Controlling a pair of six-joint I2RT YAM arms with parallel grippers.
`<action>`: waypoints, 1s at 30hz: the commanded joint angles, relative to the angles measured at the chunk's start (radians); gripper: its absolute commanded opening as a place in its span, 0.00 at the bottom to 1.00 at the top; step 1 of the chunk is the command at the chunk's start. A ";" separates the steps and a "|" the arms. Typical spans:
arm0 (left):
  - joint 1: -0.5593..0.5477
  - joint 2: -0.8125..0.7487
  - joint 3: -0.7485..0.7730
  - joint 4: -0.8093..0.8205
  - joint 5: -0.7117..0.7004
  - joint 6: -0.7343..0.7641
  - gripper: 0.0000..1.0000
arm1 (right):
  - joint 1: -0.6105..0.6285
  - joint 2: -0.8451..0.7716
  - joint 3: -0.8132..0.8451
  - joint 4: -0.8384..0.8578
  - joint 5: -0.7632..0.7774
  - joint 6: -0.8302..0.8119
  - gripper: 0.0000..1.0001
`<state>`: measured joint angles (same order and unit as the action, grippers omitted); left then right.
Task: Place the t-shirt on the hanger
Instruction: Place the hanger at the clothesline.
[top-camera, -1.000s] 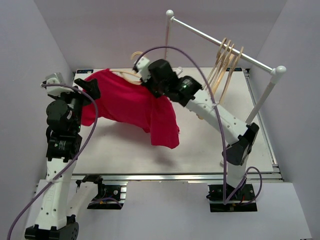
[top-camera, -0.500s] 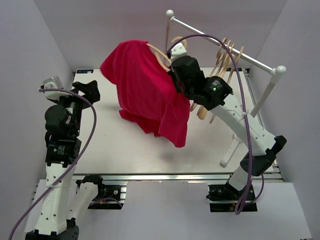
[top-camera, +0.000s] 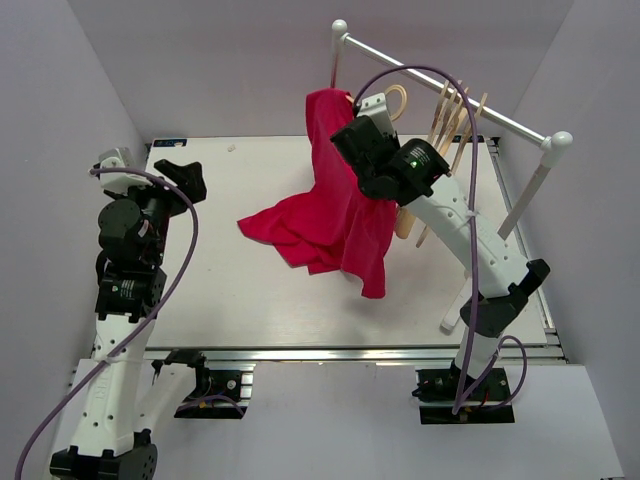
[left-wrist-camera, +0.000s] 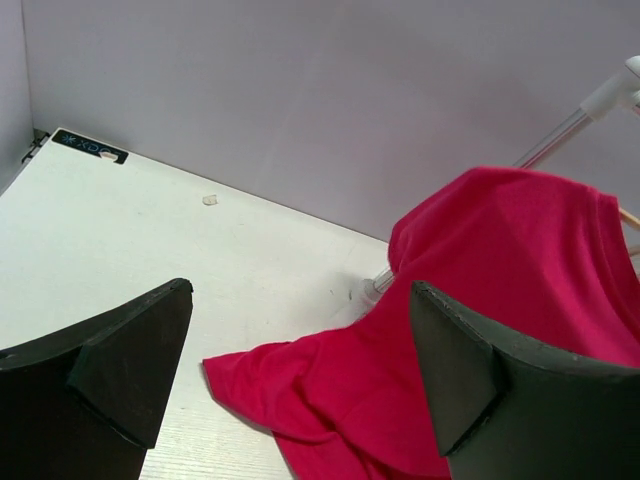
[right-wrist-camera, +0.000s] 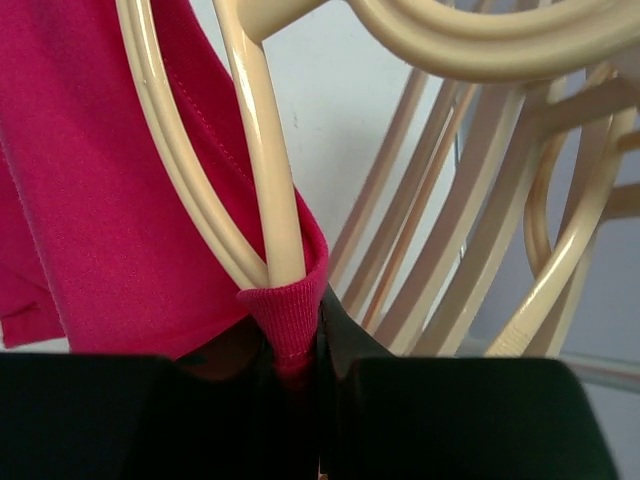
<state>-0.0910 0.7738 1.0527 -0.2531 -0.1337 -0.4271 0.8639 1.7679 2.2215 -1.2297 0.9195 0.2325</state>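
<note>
I see two claws and one t-shirt (top-camera: 330, 215). My right claw (top-camera: 368, 118) is clamped on the shirt's red neckband together with the pale rod of one hanger (right-wrist-camera: 265, 150) — the wrist view shows the ribbing pinched between both black fingers (right-wrist-camera: 450, 420). From that claw the shirt drapes downward, its lower edge trailing onto the table (top-camera: 250, 300). Just beside that claw, a bunch of spare hangers (top-camera: 452, 125) hangs on the rail (top-camera: 500, 115). I make out roughly four, but they overlap too much for a sure count. My left claw (top-camera: 185, 175) gapes wide with nothing between its two fingers, well apart from the shirt, which lies ahead of it.
</note>
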 joint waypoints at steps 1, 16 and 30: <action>0.002 0.010 -0.023 0.026 0.031 0.002 0.98 | -0.006 -0.038 -0.003 -0.076 0.097 0.106 0.00; 0.002 0.041 -0.040 0.049 0.085 0.007 0.98 | -0.049 -0.004 0.113 -0.074 0.151 0.013 0.00; 0.004 0.108 -0.057 0.103 0.174 -0.006 0.98 | -0.135 -0.081 -0.016 -0.076 0.168 0.013 0.00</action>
<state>-0.0910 0.8673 1.0046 -0.1764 -0.0158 -0.4274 0.7322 1.7420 2.1811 -1.3396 1.0195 0.2459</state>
